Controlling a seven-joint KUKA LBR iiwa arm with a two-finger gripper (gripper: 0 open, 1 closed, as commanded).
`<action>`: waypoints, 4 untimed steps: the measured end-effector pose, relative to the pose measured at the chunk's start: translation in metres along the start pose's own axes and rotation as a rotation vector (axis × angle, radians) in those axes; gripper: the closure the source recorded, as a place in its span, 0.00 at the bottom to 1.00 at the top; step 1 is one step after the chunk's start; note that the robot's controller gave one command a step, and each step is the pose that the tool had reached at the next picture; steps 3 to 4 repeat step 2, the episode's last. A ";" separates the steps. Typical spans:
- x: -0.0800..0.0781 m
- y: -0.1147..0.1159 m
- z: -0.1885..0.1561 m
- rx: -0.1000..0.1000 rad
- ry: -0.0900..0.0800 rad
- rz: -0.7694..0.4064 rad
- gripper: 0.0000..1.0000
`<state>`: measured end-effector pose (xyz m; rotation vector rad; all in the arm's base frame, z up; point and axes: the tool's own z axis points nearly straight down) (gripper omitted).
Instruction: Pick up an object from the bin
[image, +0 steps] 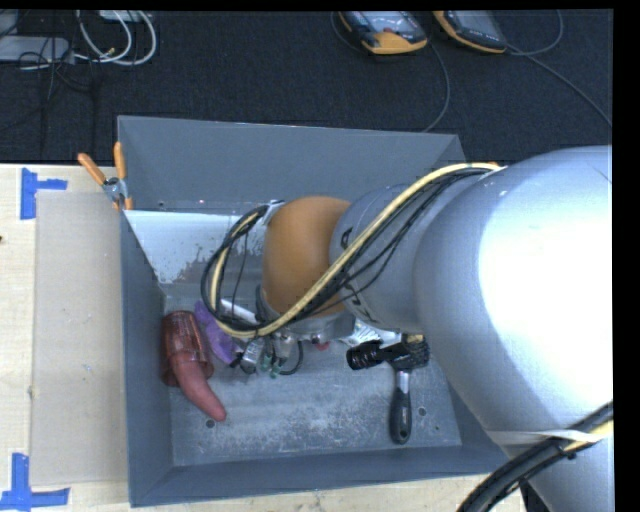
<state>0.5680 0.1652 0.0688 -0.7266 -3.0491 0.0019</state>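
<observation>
My gripper (268, 356) is low in the bin's left half, mostly hidden under the arm's orange cover and cables. Just to its left lies a small purple thing (214, 336), partly covered by a cable. Next to that, against the bin's left wall, lies a reddish-brown long thing (188, 360) with a pink pointed end toward the front. A black tool (400, 392) with a long handle lies to the gripper's right, its handle pointing to the bin's front wall.
The arm's large body covers the bin's right and part of its middle. Bare grey floor shows along the front between the reddish-brown thing and the black tool.
</observation>
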 end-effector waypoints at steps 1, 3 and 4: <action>0.000 0.000 0.000 0.000 0.000 0.000 1.00; 0.001 -0.001 -0.004 0.002 0.002 0.001 1.00; 0.001 -0.001 -0.004 0.002 0.002 0.001 1.00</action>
